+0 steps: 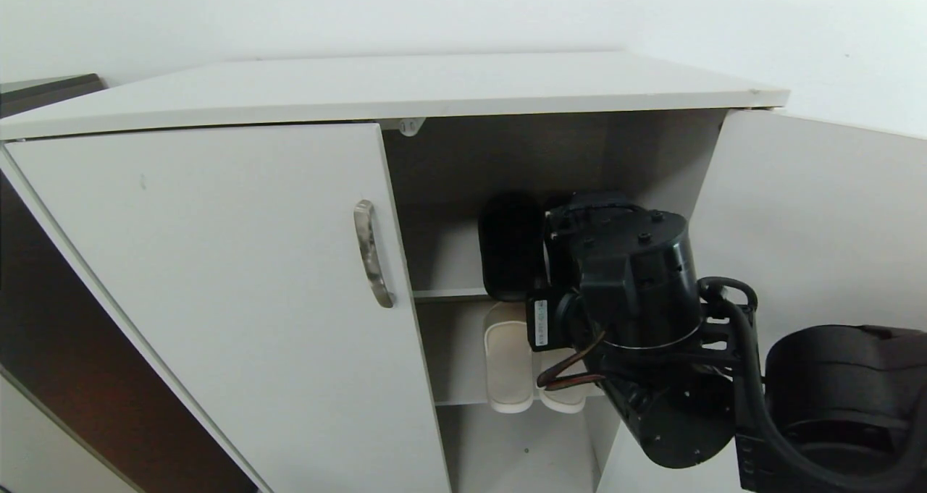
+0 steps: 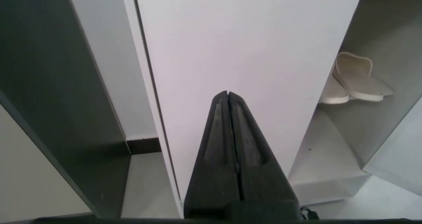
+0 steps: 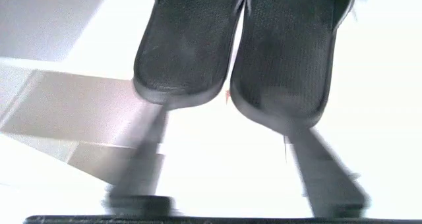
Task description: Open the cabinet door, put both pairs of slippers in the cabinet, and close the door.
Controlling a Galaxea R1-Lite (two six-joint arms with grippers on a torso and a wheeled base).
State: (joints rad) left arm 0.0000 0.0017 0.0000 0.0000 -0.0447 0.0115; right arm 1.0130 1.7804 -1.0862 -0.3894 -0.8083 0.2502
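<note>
The white cabinet (image 1: pixel 405 87) has its right door (image 1: pixel 811 225) swung open and its left door (image 1: pixel 217 276) closed. A black pair of slippers (image 1: pixel 510 247) lies on the upper shelf, soles toward me (image 3: pixel 231 46). On the shelf below lies a white pair (image 1: pixel 507 366), seen too in the left wrist view (image 2: pixel 359 79). My right arm reaches into the upper shelf; its gripper (image 3: pixel 231 158) is open, fingers spread just short of the black slippers' heels. My left gripper (image 2: pixel 227 95) is shut with nothing in it, in front of the closed left door (image 2: pixel 250 46).
A metal handle (image 1: pixel 371 254) sits on the closed left door's edge. The bottom compartment (image 1: pixel 521 449) below the white slippers is bare. A dark panel (image 1: pixel 43 87) stands to the cabinet's left, with floor beside it (image 2: pixel 148 184).
</note>
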